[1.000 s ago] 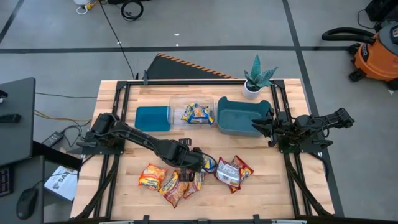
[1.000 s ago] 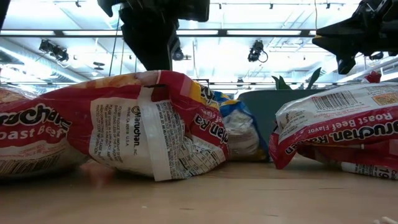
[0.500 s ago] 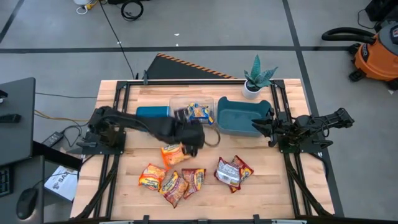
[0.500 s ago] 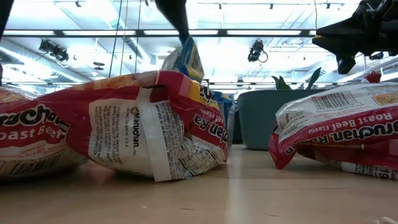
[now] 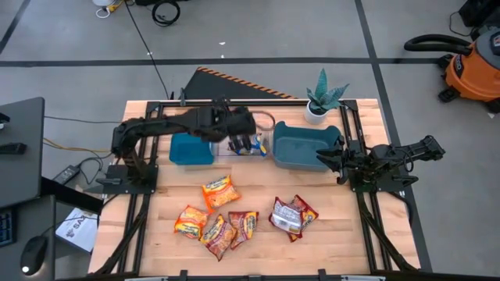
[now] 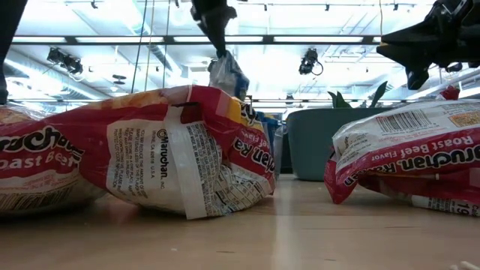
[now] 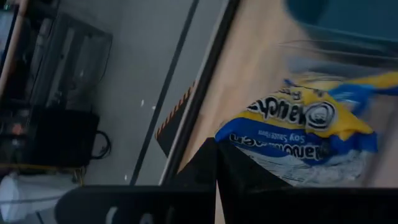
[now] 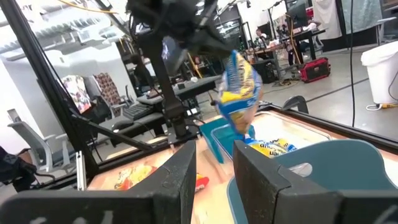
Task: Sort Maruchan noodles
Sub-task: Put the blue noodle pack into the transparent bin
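Observation:
My left gripper (image 5: pixel 244 139) hangs over the clear bin (image 5: pixel 223 129) at the table's far side, shut on a blue-and-yellow noodle packet (image 8: pixel 239 93). A second blue-and-yellow packet (image 8: pixel 272 147) lies in that bin. Several orange packets (image 5: pixel 219 192) (image 5: pixel 191 221) and red/silver ones (image 5: pixel 291 216) lie flat on the table nearer me. My right gripper (image 5: pixel 322 158) waits open by the right wall of the big teal bin (image 5: pixel 301 148), touching nothing. My left gripper pinches the blue-and-yellow packet at one end edge (image 7: pixel 249 142) between its two shut fingers (image 7: pixel 202 163). The fingers come from above, pointing down. The packet hangs upright below them (image 6: pixel 229 75), lifted clear, above the clear bin.
A small teal bin (image 5: pixel 191 148) sits left of the clear bin. A potted plant (image 5: pixel 322 97) stands at the far right corner. Bare wood shows between the bins and the packets (image 5: pixel 312 187). A shop vacuum (image 5: pixel 473 66) stands on the floor, off the table.
My left gripper has risen from the packet pile near the table's middle, carrying the blue-and-yellow packet up and toward the far edge until it hangs over the clear bin. The packet went from lying on the table to hanging clear. The right arm kept still.

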You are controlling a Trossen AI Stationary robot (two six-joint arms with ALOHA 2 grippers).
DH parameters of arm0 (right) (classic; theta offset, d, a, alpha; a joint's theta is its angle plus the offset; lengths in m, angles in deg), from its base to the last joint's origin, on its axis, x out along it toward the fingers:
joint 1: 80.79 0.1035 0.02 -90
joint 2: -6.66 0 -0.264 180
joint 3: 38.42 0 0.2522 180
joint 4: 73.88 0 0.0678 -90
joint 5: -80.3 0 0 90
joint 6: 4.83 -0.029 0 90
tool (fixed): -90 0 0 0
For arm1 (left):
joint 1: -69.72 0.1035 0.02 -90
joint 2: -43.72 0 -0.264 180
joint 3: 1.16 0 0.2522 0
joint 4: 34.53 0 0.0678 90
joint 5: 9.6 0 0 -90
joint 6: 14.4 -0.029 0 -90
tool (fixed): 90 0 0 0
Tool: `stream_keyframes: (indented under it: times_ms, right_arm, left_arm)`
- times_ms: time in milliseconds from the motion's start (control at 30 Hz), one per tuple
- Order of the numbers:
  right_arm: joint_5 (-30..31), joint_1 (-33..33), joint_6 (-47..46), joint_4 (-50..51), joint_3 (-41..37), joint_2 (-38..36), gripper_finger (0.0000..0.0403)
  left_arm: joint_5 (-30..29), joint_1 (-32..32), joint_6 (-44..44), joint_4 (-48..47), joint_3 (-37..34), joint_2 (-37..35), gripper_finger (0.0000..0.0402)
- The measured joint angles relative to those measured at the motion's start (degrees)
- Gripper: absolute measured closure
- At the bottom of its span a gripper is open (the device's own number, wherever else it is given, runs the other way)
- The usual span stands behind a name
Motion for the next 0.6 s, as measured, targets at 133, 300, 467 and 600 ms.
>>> stream_keyframes:
  times_ms: [133,300,467,600]
  right_arm:
    - [0.02,0.0,0.0,-0.04,0.0,0.0,0.0291]
    - [0.0,0.0,-0.02,-0.04,0.0,0.0,0.0291]
    - [0.0,0.0,0.0,-0.02,0.0,0.0,0.0292]
    - [0.0,0.0,0.0,-0.02,0.0,0.0,0.0292]
  left_arm:
    - [0.87,5.7,-0.38,0.61,0.0,0.0,0.0396]
    - [11.02,9.59,1.9,-0.66,-0.37,0.0,0.0397]
    - [17.7,8.88,6.7,-4.37,-6.58,0.04,0.0397]
    - [22.2,7.24,11.07,-5.08,-13.07,0.04,0.0397]
